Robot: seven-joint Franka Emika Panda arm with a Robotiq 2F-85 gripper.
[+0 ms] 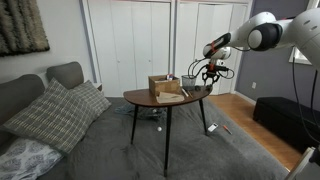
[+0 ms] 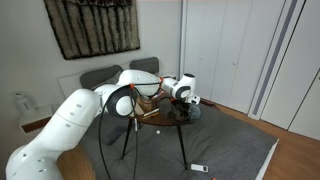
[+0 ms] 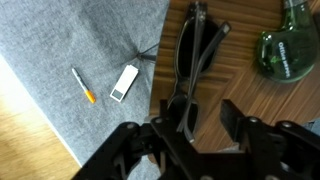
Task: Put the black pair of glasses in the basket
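The black glasses point(image 3: 190, 50) lie folded on the wooden table point(image 3: 240, 85), near its edge, in the wrist view. My gripper point(image 3: 200, 125) is open and hovers just over them, with one temple end beside the left finger. In an exterior view my gripper point(image 1: 207, 73) hangs over the table's right end, and the tan-brown box-shaped basket point(image 1: 165, 86) stands on the table to its left. In the other exterior view my gripper point(image 2: 186, 96) is over the table and the arm hides most of the tabletop.
A green glass object point(image 3: 290, 50) lies on the table right of the glasses. A small white device point(image 3: 123, 82) and an orange-tipped stick point(image 3: 83, 86) lie on the grey carpet below. A grey sofa with a plaid cushion point(image 1: 60, 112) stands left of the table.
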